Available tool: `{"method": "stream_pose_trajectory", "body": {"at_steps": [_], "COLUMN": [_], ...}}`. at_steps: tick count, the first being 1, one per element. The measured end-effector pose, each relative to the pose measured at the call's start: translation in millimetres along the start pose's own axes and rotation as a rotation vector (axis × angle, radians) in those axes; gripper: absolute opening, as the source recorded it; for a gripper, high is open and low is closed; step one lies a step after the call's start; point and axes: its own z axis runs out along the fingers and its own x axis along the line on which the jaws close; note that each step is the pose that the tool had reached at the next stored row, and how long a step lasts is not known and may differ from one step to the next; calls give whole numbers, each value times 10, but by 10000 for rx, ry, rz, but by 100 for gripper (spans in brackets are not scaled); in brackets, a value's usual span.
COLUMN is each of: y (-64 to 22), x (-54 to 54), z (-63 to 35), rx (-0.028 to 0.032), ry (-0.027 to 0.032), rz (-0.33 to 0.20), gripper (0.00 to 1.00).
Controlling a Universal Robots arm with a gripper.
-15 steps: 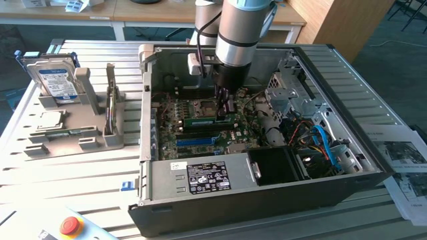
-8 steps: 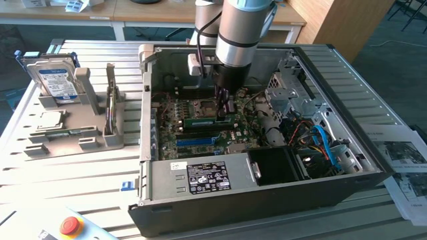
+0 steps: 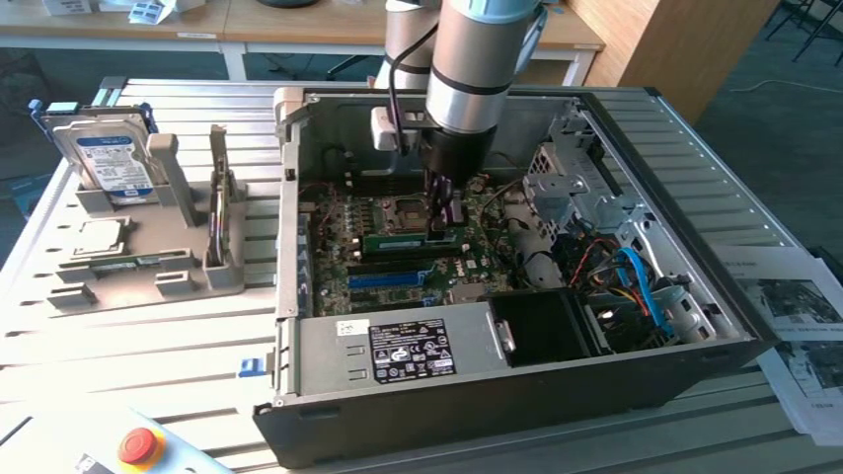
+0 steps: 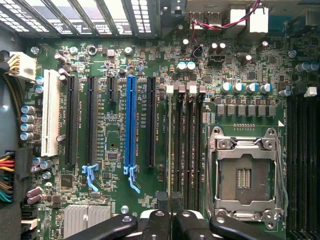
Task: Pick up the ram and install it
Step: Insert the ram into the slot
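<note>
Ram, the long thin green circuit-board stick (image 3: 395, 240), sat low at the black memory slots (image 4: 187, 150) beside the silver processor socket (image 4: 245, 175), pinched (so it looked) in the nearly shut dark-fingered gripper (image 3: 444, 229): install step in hand, calling for a square, even press down.

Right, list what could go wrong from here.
1. The shut end effector is down at the green ram stick. If the stick is off line with its slot, pushing could bend it instead of seating it.
2. The memory slots run right beside the open processor socket. A sideways slip could hit its bare contacts.
</note>
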Motion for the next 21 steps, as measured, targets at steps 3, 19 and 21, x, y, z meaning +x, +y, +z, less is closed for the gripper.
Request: {"method": "stream_pose_trajectory", "body": {"at_steps": [3,19,21], "y": [0,18,18], "x": [0,0,0], "z": [7,31,31], "rx": [8,34,35], "ry": [-1,1,2], "rz": [-1,1,0], "gripper": [12,12,12]}}
